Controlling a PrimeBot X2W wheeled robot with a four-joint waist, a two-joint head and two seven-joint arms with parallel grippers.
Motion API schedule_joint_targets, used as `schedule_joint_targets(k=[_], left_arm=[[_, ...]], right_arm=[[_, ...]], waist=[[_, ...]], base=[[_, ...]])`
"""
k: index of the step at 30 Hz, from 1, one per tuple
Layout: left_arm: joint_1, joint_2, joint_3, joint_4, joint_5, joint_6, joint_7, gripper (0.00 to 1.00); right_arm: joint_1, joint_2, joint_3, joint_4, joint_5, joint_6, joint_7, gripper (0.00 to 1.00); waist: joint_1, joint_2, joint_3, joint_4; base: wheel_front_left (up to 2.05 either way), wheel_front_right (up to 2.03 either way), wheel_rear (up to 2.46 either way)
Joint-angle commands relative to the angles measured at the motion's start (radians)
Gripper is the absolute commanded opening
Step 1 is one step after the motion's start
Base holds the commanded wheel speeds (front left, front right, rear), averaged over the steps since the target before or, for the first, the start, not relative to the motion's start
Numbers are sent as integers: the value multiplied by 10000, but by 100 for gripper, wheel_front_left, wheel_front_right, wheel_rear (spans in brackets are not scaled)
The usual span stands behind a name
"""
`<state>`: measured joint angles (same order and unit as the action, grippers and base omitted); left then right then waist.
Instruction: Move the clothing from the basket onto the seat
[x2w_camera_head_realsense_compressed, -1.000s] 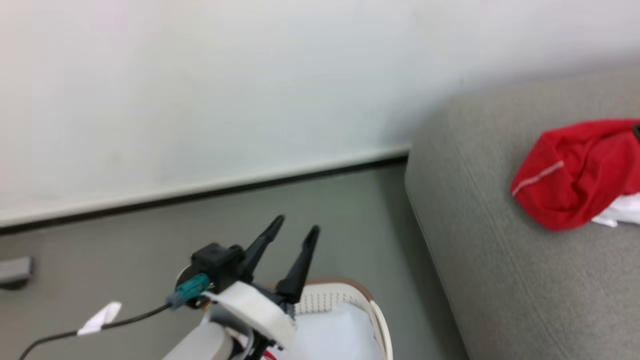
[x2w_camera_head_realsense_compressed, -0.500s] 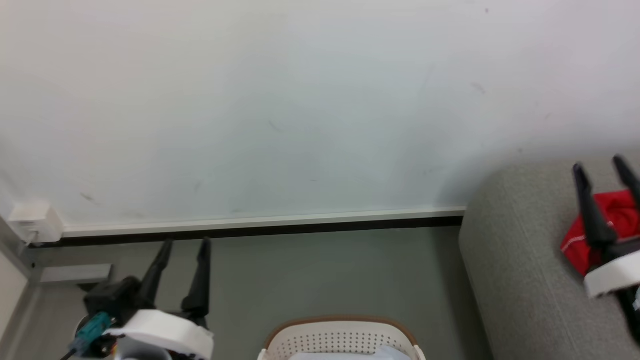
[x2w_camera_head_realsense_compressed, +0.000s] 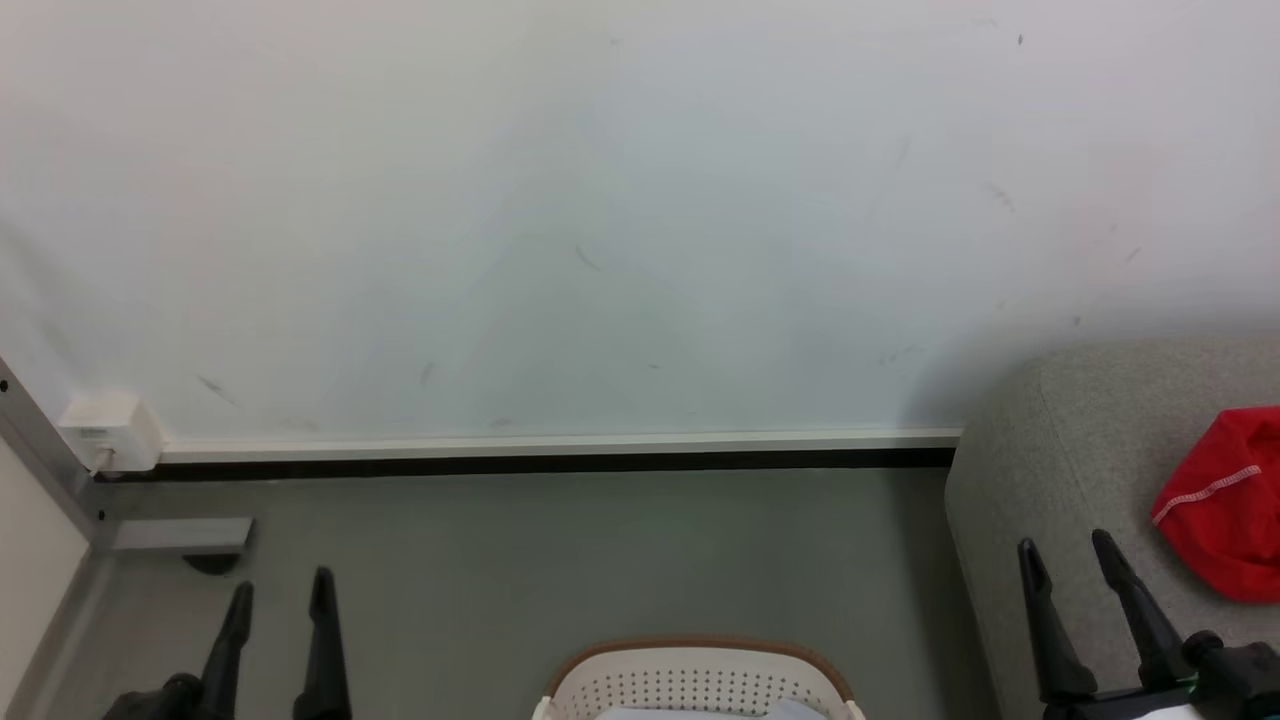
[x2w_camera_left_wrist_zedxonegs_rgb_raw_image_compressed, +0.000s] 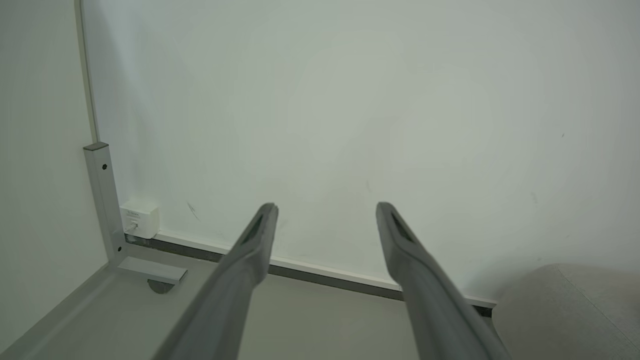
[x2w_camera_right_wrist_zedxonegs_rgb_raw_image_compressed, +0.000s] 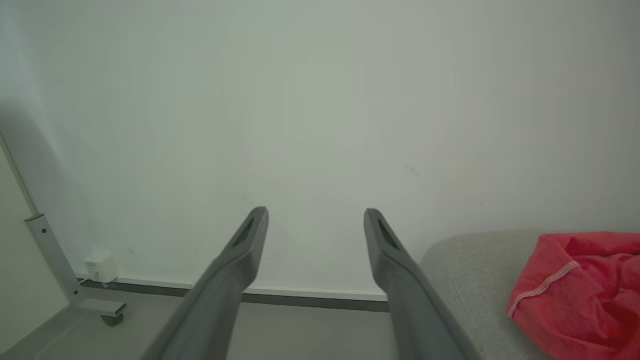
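Noted left fingers (x2w_camera_head_realsense_compressed: 322, 640) spread fully apart: long, dark, tapering to narrow tips. Held nothing, touched nothing. Saw the same wide gap in the left wrist view, with a slot-like recess near each tip.

Found right fingers (x2w_camera_head_realsense_compressed: 1135, 610) equally wide apart and empty, standing against the near edge of the seat (x2w_camera_head_realsense_compressed: 1060, 450) in the head view. Could not tell whether they touched the upholstery.

Located the clothing (x2w_camera_head_realsense_compressed: 1225, 510) right of the right fingers and apart from them, bunched on the seat: soft bright red fabric, creased, with a white stitched hem. Logged the seat as light grey woven cloth over a rounded padded corner.

Placed the basket (x2w_camera_head_realsense_compressed: 700, 648) between the two pairs of fingers, below their tips in the head view: curved cream-white plastic wall, small round perforations, tan-brown rim. Could not identify the pale contents at the frame edge.

Observed beyond the fingertips a smooth off-white wall (x2w_camera_head_realsense_compressed: 600, 200) with faint scuffs, a dark baseboard (x2w_camera_head_realsense_compressed: 550, 464) and matt grey floor (x2w_camera_head_realsense_compressed: 600, 550). Marked a small white box (x2w_camera_head_realsense_compressed: 110, 432) left of the left fingers.
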<state>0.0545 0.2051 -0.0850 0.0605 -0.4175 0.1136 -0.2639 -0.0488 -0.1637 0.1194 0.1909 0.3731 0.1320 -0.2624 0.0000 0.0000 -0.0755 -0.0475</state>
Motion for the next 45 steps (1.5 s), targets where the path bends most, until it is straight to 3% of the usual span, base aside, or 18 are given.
schedule_joint_targets(k=[1, 3, 15, 23, 26, 34, 45], left_arm=[[139, -80, 154, -18, 279, -102, -8, 100], [315, -129, 242, 126, 873, -187, -6, 100], [76, -1139, 1339, 433, 1663, -1187, -7, 100], [-501, -1368, 1053, 796, 2164, -1595, -7, 100], [-1144, -1378, 784, 1180, 2388, -1724, -7, 100], [-3754, -1024, -485, 3739, 3233, -2142, 534, 100], [-6621, -900, -1973, 7741, 3850, -2384, 1689, 100]], right_arm=[[154, 35, -39, -103, -111, -25, -28, 100], [286, 157, -34, -112, -335, -25, -29, 100], [22, 160, -31, -137, -651, -25, -29, 100], [-587, 28, 60, -195, -517, -25, -30, 100], [-1136, -88, 27, -334, -424, -25, -29, 100], [-2832, -198, -411, -629, -131, -25, -16, 100], [-4457, -15, -264, -972, 61, -25, -18, 100]], waist=[[0, 0, 32, -27], [0, 0, 85, -73], [0, 0, 305, -234], [0, 0, 998, -702], [0, 0, 1824, -933], [0, 0, 4142, -1543], [0, 0, 6249, -2505]], base=[[0, 0, 0], [0, 0, 0], [0, 0, 0], [0, 0, 0], [0, 0, 0], [0, 0, 0], [0, 0, 0]])
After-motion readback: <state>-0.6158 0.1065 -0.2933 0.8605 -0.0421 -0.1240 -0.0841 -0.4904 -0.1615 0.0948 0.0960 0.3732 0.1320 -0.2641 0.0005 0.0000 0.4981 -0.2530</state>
